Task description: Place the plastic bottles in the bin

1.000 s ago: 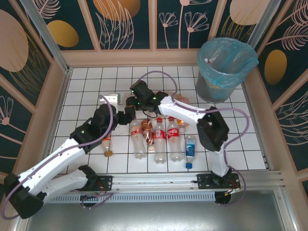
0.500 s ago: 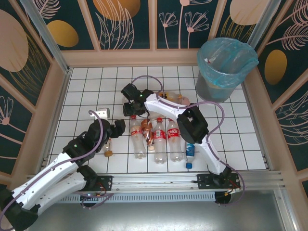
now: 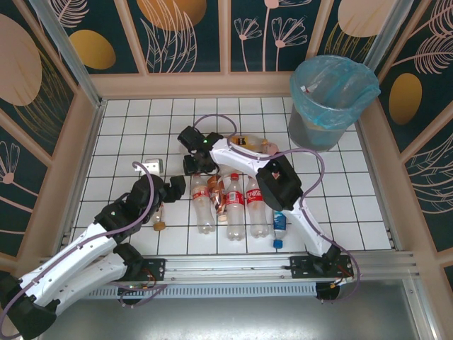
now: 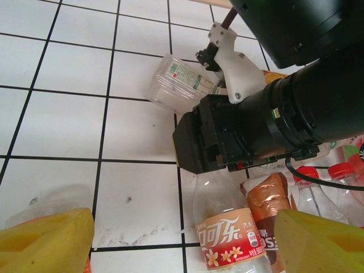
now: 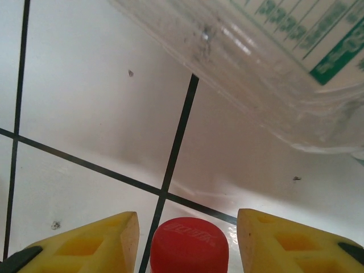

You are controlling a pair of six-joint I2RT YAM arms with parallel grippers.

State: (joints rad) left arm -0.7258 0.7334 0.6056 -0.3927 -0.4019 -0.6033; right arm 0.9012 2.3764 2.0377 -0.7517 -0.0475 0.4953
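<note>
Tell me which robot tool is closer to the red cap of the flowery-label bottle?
Right. The right tool sits with the red cap between its open fingers. The left tool hangs open farther back, beside the flowery-label bottle.

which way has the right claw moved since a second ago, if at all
Yes. The right claw has moved down, toward the table; it now straddles a bottle's red cap.
</note>
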